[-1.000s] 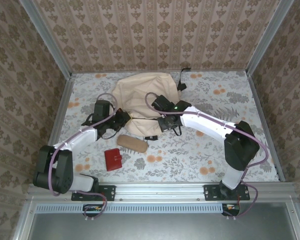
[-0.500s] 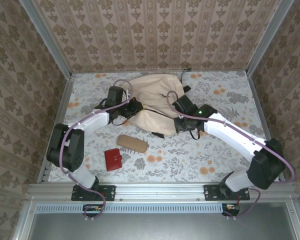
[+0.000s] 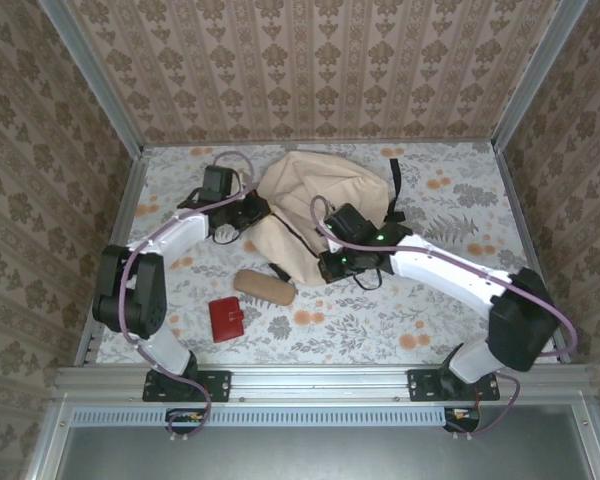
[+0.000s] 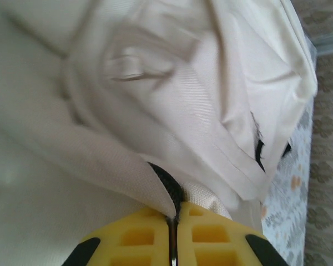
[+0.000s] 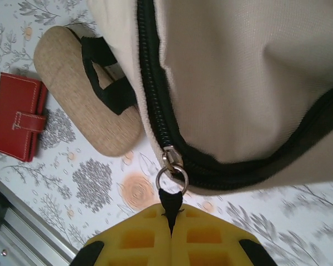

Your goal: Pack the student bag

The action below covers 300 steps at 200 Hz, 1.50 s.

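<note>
The student bag [image 3: 315, 205] lies crumpled at the middle-back of the bench [image 3: 430, 310]. The right gripper [image 5: 171, 213] is clamped on the black zipper pull [image 5: 170, 199] at the bag's near edge. The left gripper [image 4: 172, 216], its pads nearly together, seems to pinch a dark-lined fabric edge on the bag's left side. A red wallet [image 5: 16, 119] lies near a tan oblong case [image 5: 105, 130].

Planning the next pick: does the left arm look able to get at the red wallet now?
Likely yes once freed: the red wallet lies uncovered near its base, but the left gripper has its jaws pinched on the student bag.
</note>
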Available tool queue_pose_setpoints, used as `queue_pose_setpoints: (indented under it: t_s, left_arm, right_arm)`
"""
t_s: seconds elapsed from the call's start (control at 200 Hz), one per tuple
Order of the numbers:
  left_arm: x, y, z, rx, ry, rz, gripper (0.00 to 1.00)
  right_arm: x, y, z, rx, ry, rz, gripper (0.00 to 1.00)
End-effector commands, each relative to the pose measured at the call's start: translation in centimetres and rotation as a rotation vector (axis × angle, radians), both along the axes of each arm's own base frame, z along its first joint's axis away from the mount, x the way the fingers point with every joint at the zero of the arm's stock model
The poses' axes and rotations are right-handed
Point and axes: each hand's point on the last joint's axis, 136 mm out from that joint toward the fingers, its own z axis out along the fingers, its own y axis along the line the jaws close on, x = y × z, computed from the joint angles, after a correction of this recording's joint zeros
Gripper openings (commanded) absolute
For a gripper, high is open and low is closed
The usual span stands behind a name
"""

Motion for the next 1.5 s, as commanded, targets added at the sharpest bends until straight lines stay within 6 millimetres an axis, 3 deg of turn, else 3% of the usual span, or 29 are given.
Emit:
queue_pose_setpoints:
  t_s: [0.0,0.12,0.26,0.49,0.645,0.775,0.79,0.925,1.045,1.285,1.495]
  left_arm:
    - [-0.4,3.5,1.3,0.071,-0.058,0.071,0.2]
    - [-2.6,4.7,1.6,0.103,-0.04,0.094,0.4]
    - [-5.5,5.0,1.4,0.073,-0.002,0.133,0.55]
    - [-8.5,0.5,2.5,-0.198,0.03,0.146,0.67]
    - [-8.9,-1.7,2.2,-0.264,0.061,0.154,0.71]
    - [-8.1,-2.2,1.7,-0.271,0.07,0.174,0.71]
    - [-8.7,-3.1,1.7,-0.27,0.075,0.148,0.71]
    - [-8.7,-4.1,0.8,-0.271,0.115,0.14,0.67]
    - [-9.3,-3.7,-1.1,-0.224,0.175,0.161,0.49]
    - [-10.4,-1.5,-4.0,-0.094,0.208,0.21,0.15]
    - [-10.3,-0.1,-5.2,-0.036,0.207,0.237,0.05]
  right_arm:
    - [1.2,2.6,1.2,0.074,0.001,0.008,0.0]
    - [2.4,3.9,2.3,0.088,-0.022,0.033,0.0]
    - [1.8,4.6,2.6,0.087,0.0,0.109,0.0]
    - [0.0,4.8,2.8,0.09,0.05,0.228,0.0]
    - [-2.1,6.0,3.3,0.166,0.099,0.326,0.0]
    - [-3.0,6.2,2.7,0.165,0.122,0.355,0.0]
    - [-3.1,6.2,2.6,0.164,0.123,0.357,0.0]
    - [-3.3,5.9,1.8,0.135,0.134,0.353,0.0]
    - [-2.9,4.6,1.1,0.05,0.114,0.329,0.0]
    - [-0.6,-0.9,0.4,-0.277,0.037,0.206,0.0]
    - [1.3,-3.7,0.4,-0.457,-0.007,0.122,0.0]
